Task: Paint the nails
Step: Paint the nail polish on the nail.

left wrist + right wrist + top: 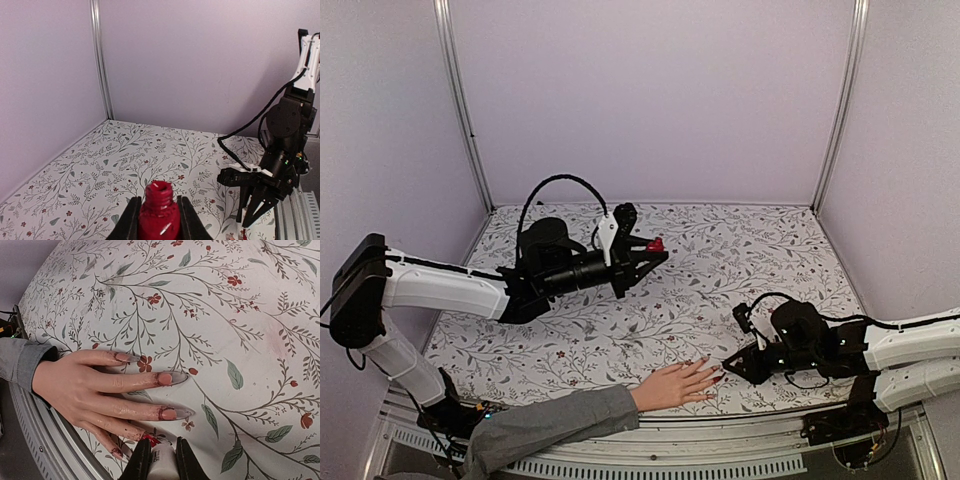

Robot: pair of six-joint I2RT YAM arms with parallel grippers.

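Pinching white cap (pixel 162 462) in right jaws at frame bottom, just beside nails (pixel 165 379) of hand (pixel 80 385) lying flat on floral desk (pixel 240 315), lower left. Clamping open red bottle (pixel 159 215) in left jaws, bottom centre.

We can read no text, brand, number or sign in any of these views. The nearest thing to print is a few tiny dark marks on the white cap (pixel 163 462) pinched in the right gripper (pixel 162 442), and they are too small and blurred for us to make out. The table cover (pixel 720 270) carries only a printed pattern of leafy twigs and small red flowers, with no letters among them.
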